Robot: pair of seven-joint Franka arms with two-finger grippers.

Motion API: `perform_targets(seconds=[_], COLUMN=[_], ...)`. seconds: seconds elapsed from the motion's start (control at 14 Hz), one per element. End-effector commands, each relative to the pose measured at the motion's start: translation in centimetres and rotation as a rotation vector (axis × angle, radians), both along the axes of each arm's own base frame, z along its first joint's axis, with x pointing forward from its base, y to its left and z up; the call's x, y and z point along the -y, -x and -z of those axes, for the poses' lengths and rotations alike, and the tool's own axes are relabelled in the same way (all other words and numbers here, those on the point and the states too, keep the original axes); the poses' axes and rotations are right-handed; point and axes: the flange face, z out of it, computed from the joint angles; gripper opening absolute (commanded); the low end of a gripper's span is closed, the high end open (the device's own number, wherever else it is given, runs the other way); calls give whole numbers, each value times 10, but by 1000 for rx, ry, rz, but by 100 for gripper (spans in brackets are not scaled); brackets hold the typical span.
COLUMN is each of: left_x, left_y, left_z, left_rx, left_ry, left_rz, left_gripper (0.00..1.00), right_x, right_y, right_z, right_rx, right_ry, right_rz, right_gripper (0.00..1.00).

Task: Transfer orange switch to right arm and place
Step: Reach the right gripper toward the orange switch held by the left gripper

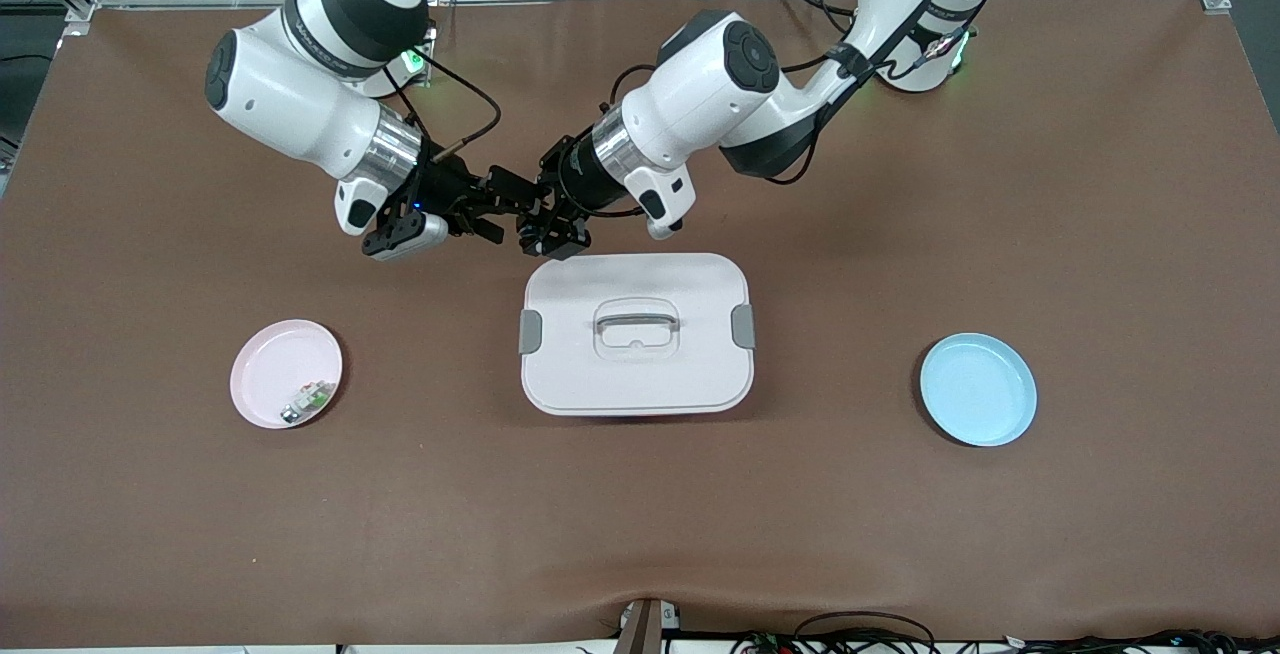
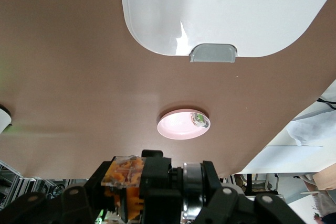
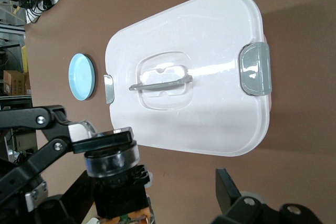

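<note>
The hand-over step is in hand. In the upper middle of the front view, just above the lid of the white box (image 1: 636, 334), the left end effector (image 1: 540, 230) is clamped on the orange switch (image 2: 126, 184) and held up in the air over the bare desk (image 1: 1000, 184). The right end effector (image 1: 495, 209) is set against it from the other arm, its jaws spread wide with one black finger (image 3: 228, 190) seen at the lower right of the right wrist view and the switch lying between the two.

The next move is judged to call for a closing of the right jaws on the free part of the stubby body — only then a release by the left — followed by carriage to a plate, presumably the empty blue plate at the right of the front view.

The switch is seen as a short black body with a silvery collar and translucent orange plastic at one end. The box is of smooth, glossy white plastic, rounded at the corners, with grey clips (image 1: 530, 332) and a recessed handle. The blue plate (image 1: 978, 389) is shallow and round; the desk cover is matt brown.
</note>
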Motion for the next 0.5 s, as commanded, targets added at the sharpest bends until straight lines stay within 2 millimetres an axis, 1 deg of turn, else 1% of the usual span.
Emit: perform_targets(seconds=[0.0, 0.29, 0.36, 0.43], left_x=[2, 2, 2, 2], left_y=[0, 0, 0, 0], left_z=[-6, -6, -6, -6], left_rx=[13, 13, 13, 13], left_ry=[5, 5, 5, 5], left_rz=[-25, -25, -25, -25], left_gripper=[29, 29, 29, 29], right_x=[-1, -2, -5, -6], right_y=[1, 2, 3, 4], right_z=[-4, -4, -6, -7], right_rx=[-4, -27, -35, -34], right_ry=[-24, -31, -34, -35], right_rz=[21, 45, 52, 51], right_gripper=[100, 100, 100, 98])
